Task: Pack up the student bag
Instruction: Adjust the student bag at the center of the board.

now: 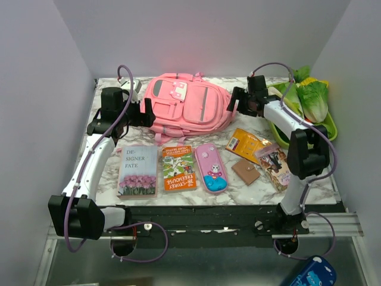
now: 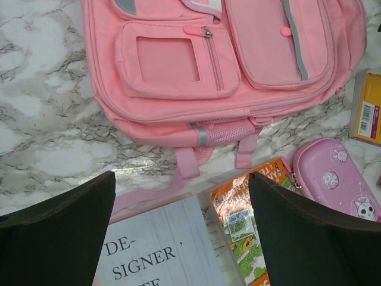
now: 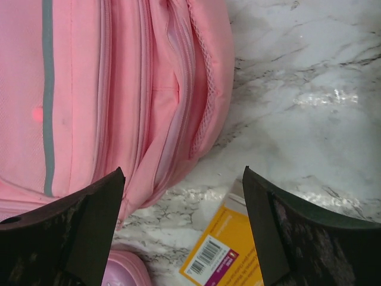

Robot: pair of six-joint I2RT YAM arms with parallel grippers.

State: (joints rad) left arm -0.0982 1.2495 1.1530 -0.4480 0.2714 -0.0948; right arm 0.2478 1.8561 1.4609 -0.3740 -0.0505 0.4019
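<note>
The student bag [image 1: 187, 107], a soft pink backpack with grey-green panels, lies flat at the far middle of the marble table [image 1: 238, 193]. Its front pockets face up and its pink straps trail toward the near edge. The left gripper [image 2: 181, 179] hovers at the bag's left side, jaws spread wide with nothing between them. The right gripper [image 3: 183, 173] hangs at the bag's right side, jaws likewise wide and empty (its wrist camera looks down on the bag's side seam and mesh pocket). Whether either claw brushes the fabric cannot be told from overhead.

A row of loose items lies in front of the bag. A white book [image 1: 138, 170] lettered "Designer Fate", with pink flowers on its cover, sits nearest the left arm. An orange paperback [image 1: 178, 168] lies just beside it, and a pink pencil case [image 1: 211, 168] with a cartoon cat comes next. Further right are a yellow packet [image 1: 247, 143], a small brown square [image 1: 245, 171] and a printed card [image 1: 274, 162], close together. In the left wrist view one strap end reaches the white book's top edge.

At the far right corner, behind the right arm, a green tray [image 1: 330, 128] holds leafy greens [image 1: 312, 98]. A blue patterned object [image 1: 312, 274] lies off the table, at the near right.
</note>
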